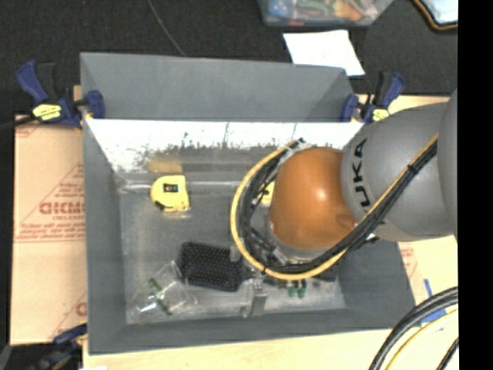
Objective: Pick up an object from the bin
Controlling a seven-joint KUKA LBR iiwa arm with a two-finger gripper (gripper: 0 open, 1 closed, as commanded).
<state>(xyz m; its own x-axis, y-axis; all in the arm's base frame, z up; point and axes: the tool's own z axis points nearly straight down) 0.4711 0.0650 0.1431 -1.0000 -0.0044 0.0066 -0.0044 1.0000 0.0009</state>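
Pincer (257,293) sits low by the near wall of the bin (102,237), mostly under the orange wrist cover (308,199). Spread or pressed together: cannot tell. Probably down there for a grab. The black bristly block (206,266) just left is the nearest candidate. Clear crumpled plastic (163,295) is further left, yellow tape measure (170,193) well up-left. Anything under the cover is hidden.
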